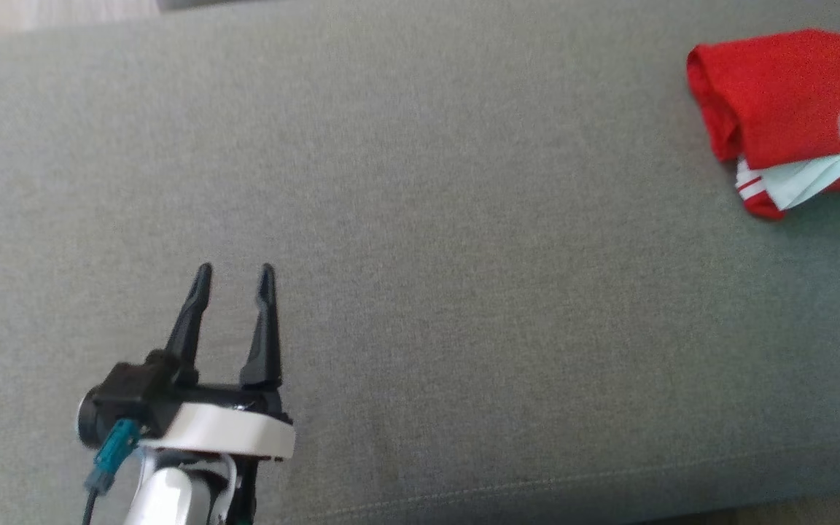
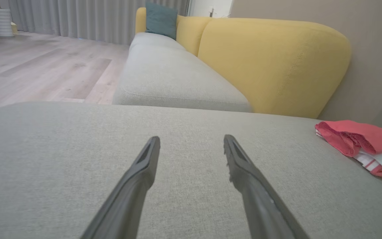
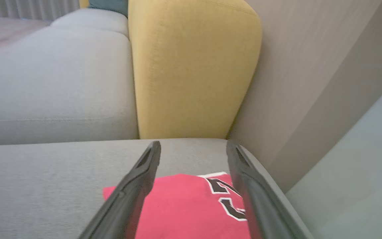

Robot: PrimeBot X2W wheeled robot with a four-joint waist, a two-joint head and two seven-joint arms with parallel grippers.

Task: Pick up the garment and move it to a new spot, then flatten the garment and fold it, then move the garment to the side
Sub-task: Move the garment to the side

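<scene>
We find the garment (image 1: 777, 95) folded into a compact red bundle with white trim at the upper right of the head view, lying on the grey cushion (image 1: 420, 219) close to its edge. In the right wrist view the right gripper (image 3: 193, 144) hovers just above it, fingers spread apart and clamped on nothing, with the red cloth and its black lettering showing between them at the bottom of the frame. The left gripper (image 1: 235, 270) sits at the lower left of the head view, fingers apart too, well apart from the bundle. We judge the last step, setting the garment aside, essentially done; the next move calls for lifting the right arm straight clear without snagging the fold.
</scene>
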